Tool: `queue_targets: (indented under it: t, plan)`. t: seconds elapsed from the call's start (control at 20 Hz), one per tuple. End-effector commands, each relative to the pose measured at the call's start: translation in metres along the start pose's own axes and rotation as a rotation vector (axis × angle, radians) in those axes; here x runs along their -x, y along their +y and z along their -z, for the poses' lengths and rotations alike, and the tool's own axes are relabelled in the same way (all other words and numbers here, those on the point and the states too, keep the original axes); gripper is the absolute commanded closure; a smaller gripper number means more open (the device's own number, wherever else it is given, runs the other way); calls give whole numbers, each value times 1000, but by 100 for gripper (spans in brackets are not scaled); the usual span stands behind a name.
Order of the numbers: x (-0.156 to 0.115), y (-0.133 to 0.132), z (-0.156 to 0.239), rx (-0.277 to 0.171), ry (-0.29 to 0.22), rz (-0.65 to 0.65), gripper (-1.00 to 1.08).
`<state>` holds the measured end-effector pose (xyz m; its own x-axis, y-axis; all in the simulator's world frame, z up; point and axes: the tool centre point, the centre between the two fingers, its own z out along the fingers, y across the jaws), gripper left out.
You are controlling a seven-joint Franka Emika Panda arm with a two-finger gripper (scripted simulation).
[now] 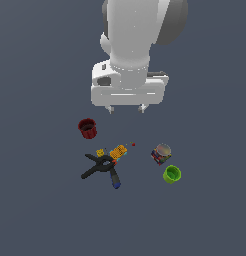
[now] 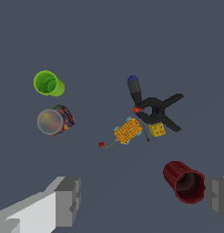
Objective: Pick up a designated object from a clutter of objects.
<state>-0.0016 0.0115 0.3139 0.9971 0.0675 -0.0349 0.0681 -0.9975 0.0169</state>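
Item: studded orange-yellow block (image 2: 128, 131), flat on the desk (image 2: 109, 41), below my jaws (image 1: 127, 108) and ahead of them, nearer the black spring clamp (image 2: 155, 111) than either finger. Jaws: spread wide, empty, well above the clutter. Long axis of block: set aslant to the line between my fingers (image 2: 68, 200), so I judge a wrist turn is needed before descent. Neighbours: small orange-yellow cube (image 2: 156, 129) just beside the block, against the clamp; dark red cup (image 2: 184, 182) close to one finger; printed can (image 2: 54, 120) and green cup (image 2: 48, 83) well apart on the other side.
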Motion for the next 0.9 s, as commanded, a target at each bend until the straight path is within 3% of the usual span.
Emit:
queue_targets:
  t: [0.0,0.4,0.85]
  plan:
    - [0,0,0,0,0,0,-92]
    - [-4,-26,1,13,-3,79,-92]
    - [-6,-26,-8,9,-1,47,-92]
